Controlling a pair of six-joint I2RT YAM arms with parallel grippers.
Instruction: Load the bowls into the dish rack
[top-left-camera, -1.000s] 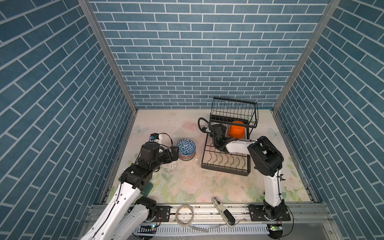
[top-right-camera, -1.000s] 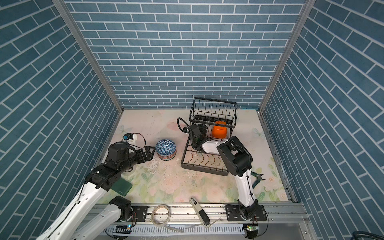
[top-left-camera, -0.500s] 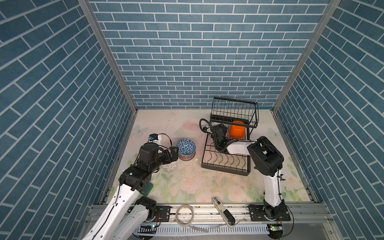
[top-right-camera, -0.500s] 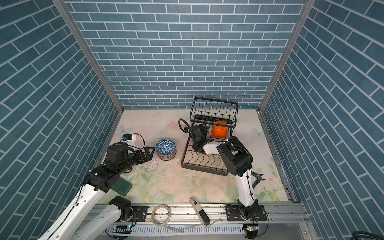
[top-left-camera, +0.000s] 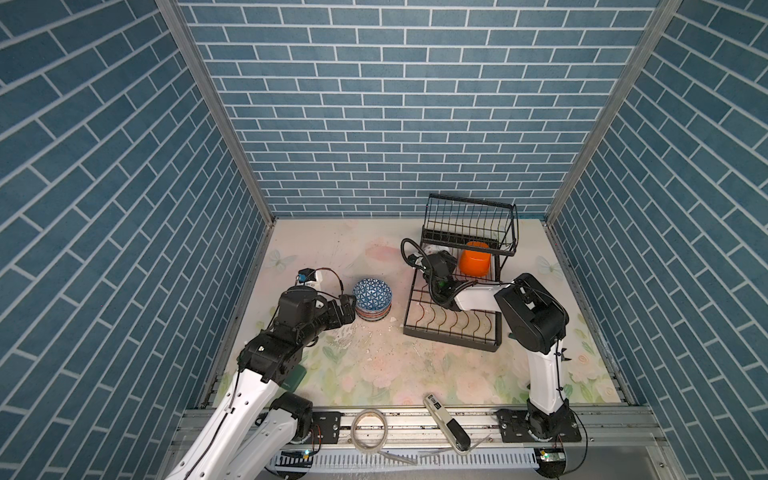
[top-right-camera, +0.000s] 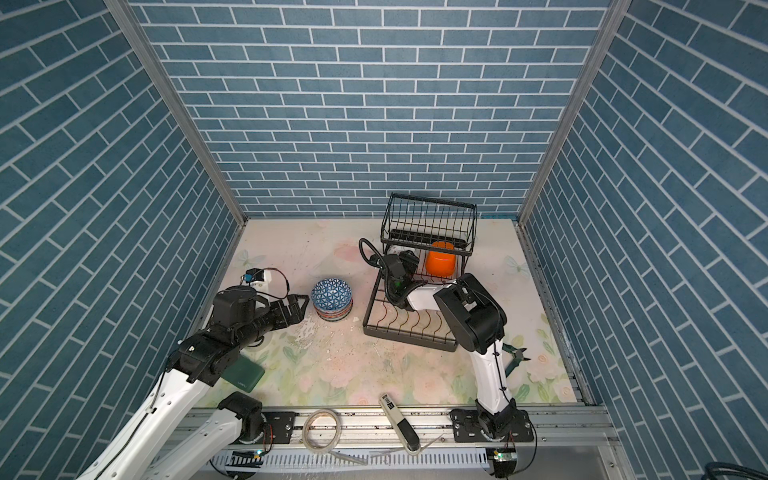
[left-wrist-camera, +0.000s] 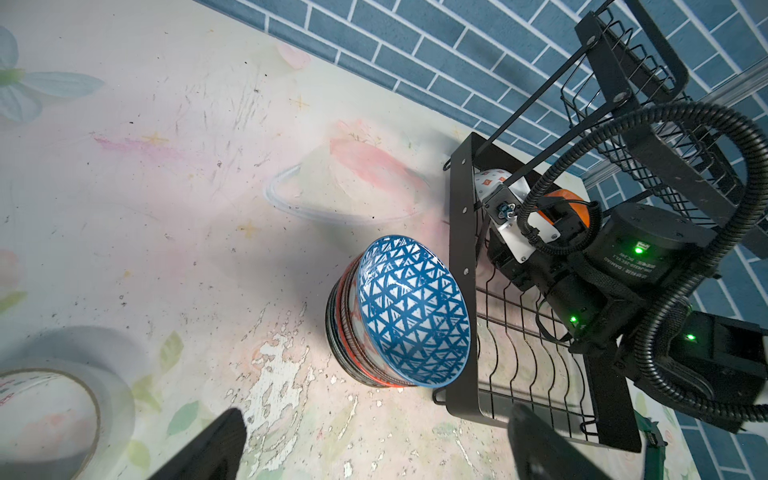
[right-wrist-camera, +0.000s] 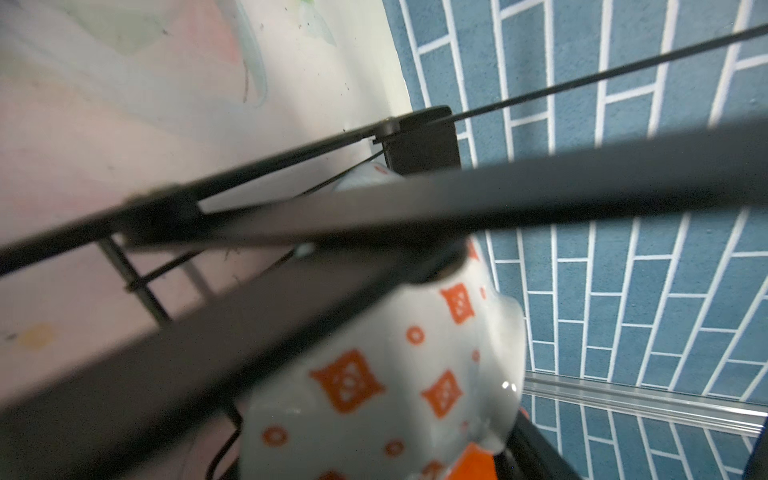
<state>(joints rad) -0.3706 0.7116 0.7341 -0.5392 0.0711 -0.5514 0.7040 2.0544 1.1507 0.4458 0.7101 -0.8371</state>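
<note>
**A:** How much room is there round the black two-tier wire dish rack (top-left-camera: 453, 340)?

**B:** It is tight inside. The right arm lies across the lower tier's curved slot wires. The right tool (top-left-camera: 435, 258) is tucked under the raised upper basket, whose rim hangs just over it. On the rack's front side the floral-printed table (top-left-camera: 374, 365) is bare and wide.

**A:** And the bowls?

**B:** A stack of small round footed ceramic bowls (top-left-camera: 372, 297) stands on the table near the rack's flat black side plate, with a narrow strip between them. The top bowl has a blue triangle pattern, and red-brown rims show below it. The left tool (top-right-camera: 303, 308) is on the stack's far side from the rack, close but not touching, with its fingers spread wide and empty.

**A:** Anything loaded?

**B:** A glossy orange rounded-square plastic bowl (top-left-camera: 475, 264) sits in the lower tier under the basket. Beside it, toward the stack, a white glazed bowl with orange diamond prints (right-wrist-camera: 395, 374) fills the right wrist view behind blurred black bars.

**A:** Is the right tool gripping it?

**B:** I cannot tell, because its fingers are hidden. The table's print is scuffed and flaked near the stack
</note>
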